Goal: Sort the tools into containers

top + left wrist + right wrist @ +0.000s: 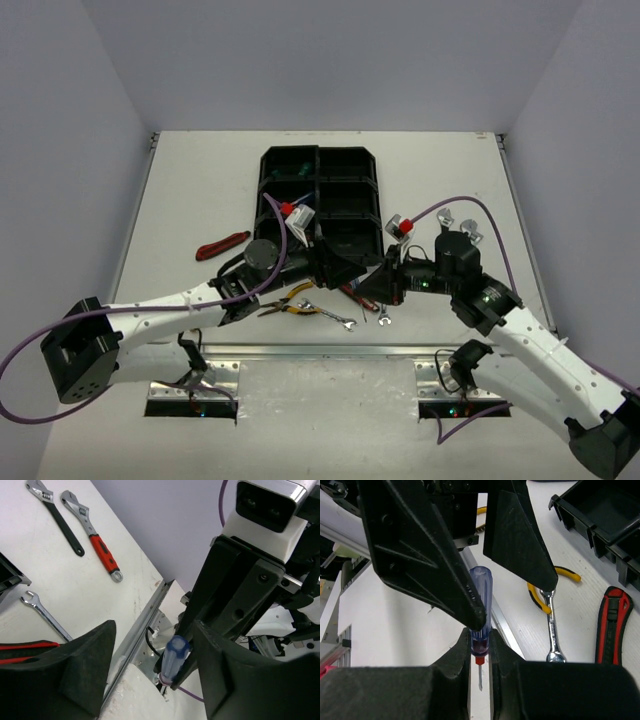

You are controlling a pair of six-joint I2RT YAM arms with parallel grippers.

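Observation:
A blue-handled screwdriver point(480, 605) stands upright in my right gripper point(480, 641), whose jaws are shut on the lower handle, tip pointing down. My left gripper point(154, 630) is open, its fingers point(425, 555) on either side of the handle's upper part; one fingertip overlaps the handle, the other stands apart. In the left wrist view the screwdriver point(176, 653) sits between my left fingers, close to the right one. In the top view both grippers point(345, 270) point(378, 284) meet in front of the black tray point(320, 160), above the table.
Yellow pliers point(290, 305), silver wrenches point(335, 318) and a red-black utility knife lie under the grippers. A red-black knife point(222, 245) lies left of the tray. A red-handled adjustable wrench point(97, 542) and a black-handled wrench point(57, 517) lie to the right. Some tools sit in the tray.

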